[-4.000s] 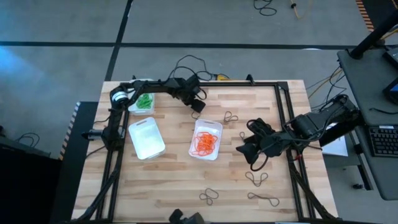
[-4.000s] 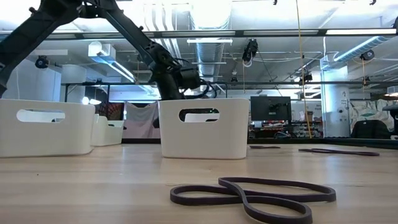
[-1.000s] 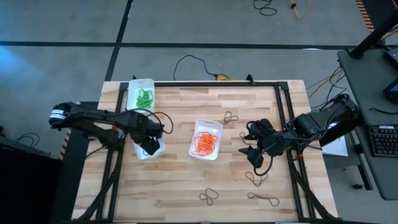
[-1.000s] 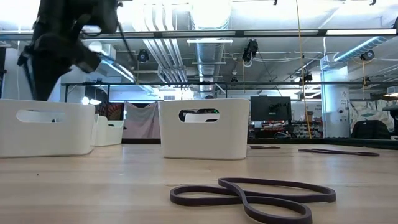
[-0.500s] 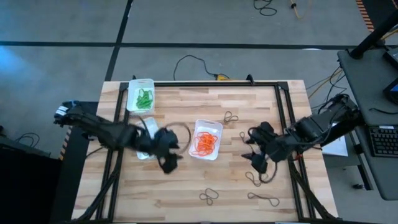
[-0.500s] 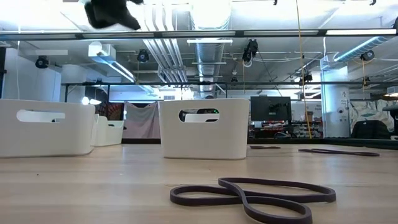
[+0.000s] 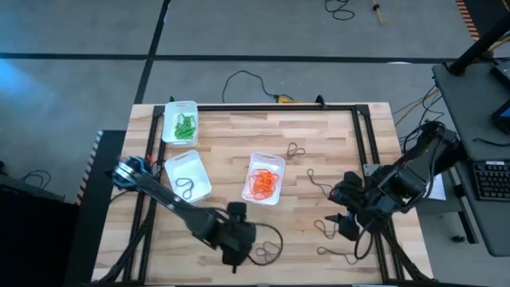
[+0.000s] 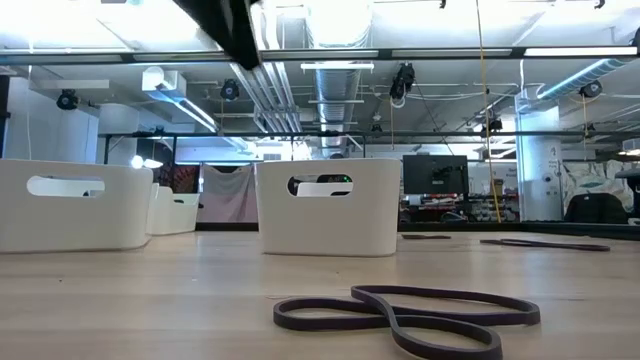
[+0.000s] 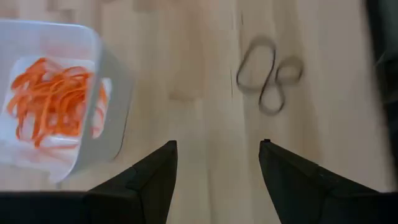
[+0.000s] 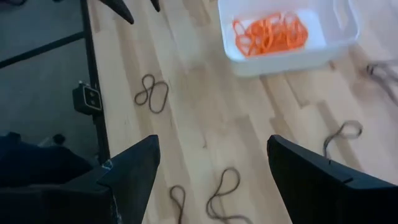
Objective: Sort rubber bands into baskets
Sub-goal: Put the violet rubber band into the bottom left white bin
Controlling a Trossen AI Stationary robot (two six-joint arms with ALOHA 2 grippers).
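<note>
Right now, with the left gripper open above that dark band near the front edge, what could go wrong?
1. The twisted dark rubber band lies flat on the wood, so the left gripper may close without catching it.
2. The right gripper hangs open over other loose bands nearby; the arms could crowd each other.

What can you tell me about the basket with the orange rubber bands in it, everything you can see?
The basket is a small shallow white translucent plastic tray, rectangular with rounded corners and a handle cutout in an end wall. It sits flat near the middle of the wooden table, slightly turned. A loose heap of orange rubber bands fills its floor. No gripper touches it; dark bands lie on the wood nearby, apart from it.
</note>
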